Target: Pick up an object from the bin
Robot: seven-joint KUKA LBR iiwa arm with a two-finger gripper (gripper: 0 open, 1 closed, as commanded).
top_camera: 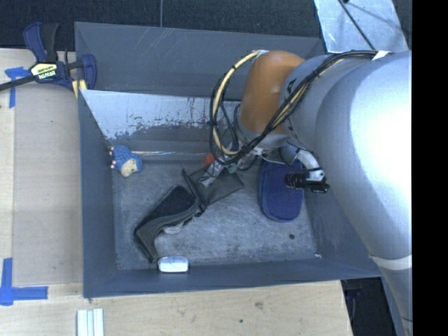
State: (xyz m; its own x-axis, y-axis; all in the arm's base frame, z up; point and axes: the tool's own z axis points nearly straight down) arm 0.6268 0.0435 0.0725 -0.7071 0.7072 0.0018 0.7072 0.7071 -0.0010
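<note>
Camera view: fingers (199, 187) low over limp black cloth (164, 219) in grey bin (98, 208); whether clenched, cannot tell

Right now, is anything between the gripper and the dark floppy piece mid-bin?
Nothing visible does. The gripper is right at the upper right end of the dark floppy piece. The blue oval pad lies off to the right, the white block by the front wall, the small blue toy at back left.
</note>
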